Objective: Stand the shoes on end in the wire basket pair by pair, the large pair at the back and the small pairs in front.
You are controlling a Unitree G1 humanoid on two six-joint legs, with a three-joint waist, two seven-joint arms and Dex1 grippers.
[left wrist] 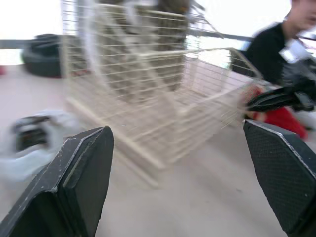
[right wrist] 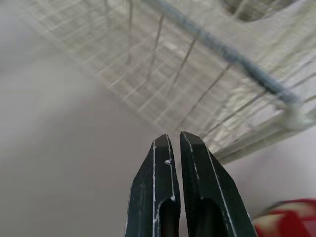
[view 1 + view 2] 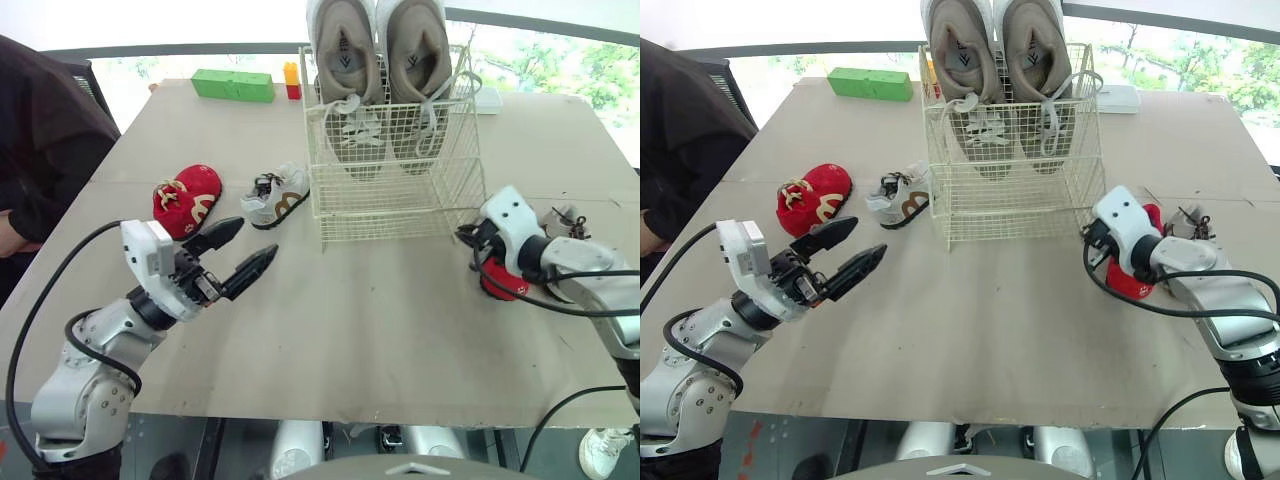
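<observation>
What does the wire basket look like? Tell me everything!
The wire basket is a box of thin cream-white wire mesh, open on top. It stands upright on the tan table, toward the far side. Two large beige shoes stand on end inside it at the back, poking above its rim, laces dangling against the mesh.
</observation>
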